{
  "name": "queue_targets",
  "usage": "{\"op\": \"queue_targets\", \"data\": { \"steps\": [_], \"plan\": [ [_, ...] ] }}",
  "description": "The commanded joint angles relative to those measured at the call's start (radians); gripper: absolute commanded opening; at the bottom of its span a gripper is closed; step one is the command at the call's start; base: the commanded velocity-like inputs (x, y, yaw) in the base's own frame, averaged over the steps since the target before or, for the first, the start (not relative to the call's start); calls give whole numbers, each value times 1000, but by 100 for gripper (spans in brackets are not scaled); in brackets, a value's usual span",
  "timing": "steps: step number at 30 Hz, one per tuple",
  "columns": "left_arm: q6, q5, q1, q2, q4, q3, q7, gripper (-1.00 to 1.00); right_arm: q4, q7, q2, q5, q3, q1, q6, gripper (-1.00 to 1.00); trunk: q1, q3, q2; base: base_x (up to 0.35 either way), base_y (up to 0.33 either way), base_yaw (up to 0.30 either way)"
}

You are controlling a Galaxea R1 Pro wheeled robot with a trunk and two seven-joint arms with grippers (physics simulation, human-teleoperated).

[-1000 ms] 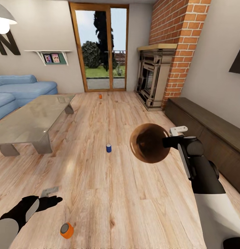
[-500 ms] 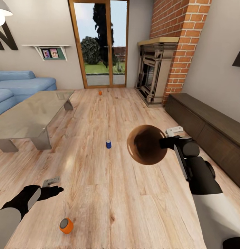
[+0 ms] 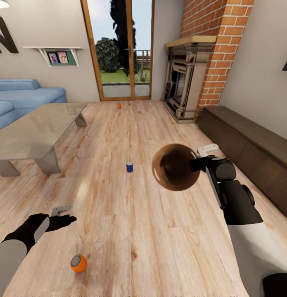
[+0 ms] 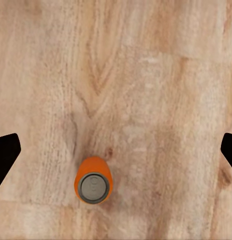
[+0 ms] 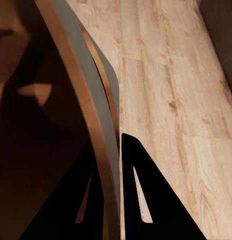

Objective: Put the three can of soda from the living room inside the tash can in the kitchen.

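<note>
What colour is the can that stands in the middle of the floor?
Blue, with a grey top; the soda can shows best in the head view.

Left claw (image 3: pixel 62 220): low at the robot's left, fingers spread wide, pointing down. Right claw (image 3: pixel 193 165): raised on an extended arm, clamped on the tash can (image 3: pixel 175 167) rim.

Head cam high, fwd-down; L wrist shares orange can (image 4: pixel 93 180).

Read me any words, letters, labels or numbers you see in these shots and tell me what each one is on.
"N": a big dark letter on the wall above the blue sofa, cut off by the frame edge, so more letters may follow.
Nearest orange can, blue can, far orange can: no readable label.
Shelf pictures: too small to read.
</note>
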Motion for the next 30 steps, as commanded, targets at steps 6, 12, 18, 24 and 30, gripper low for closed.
{"op": "queue_targets", "data": {
  "steps": [6, 12, 18, 24, 30],
  "plan": [
    [0, 0, 0, 0, 1, 0, 1, 100, -2, 3, 1, 9, 1, -4, 0, -100, 23, -28, -42, 0, 0, 0],
    [-1, 1, 0, 1, 1, 1, 1, 100, -2, 2, 0, 9, 2, -4, 0, -100, 46, -57, -84, 0, 0, 0],
    [-2, 2, 0, 1, 1, 5, -5, 100, -1, 2, -4, 9, 2, -3, 0, -100, 69, -85, -126, 0, 0, 0],
    [-2, 2, 1, 1, 1, 6, -11, 100, 0, 2, -7, 9, 2, -3, 0, -100, 92, -113, -168, 0, 0, 0],
    [-2, 5, 1, 3, 1, 6, -14, 100, 5, 1, -7, 11, 2, -2, 0, -100, 115, -142, -210, 0, 0, 0]
  ]
}}
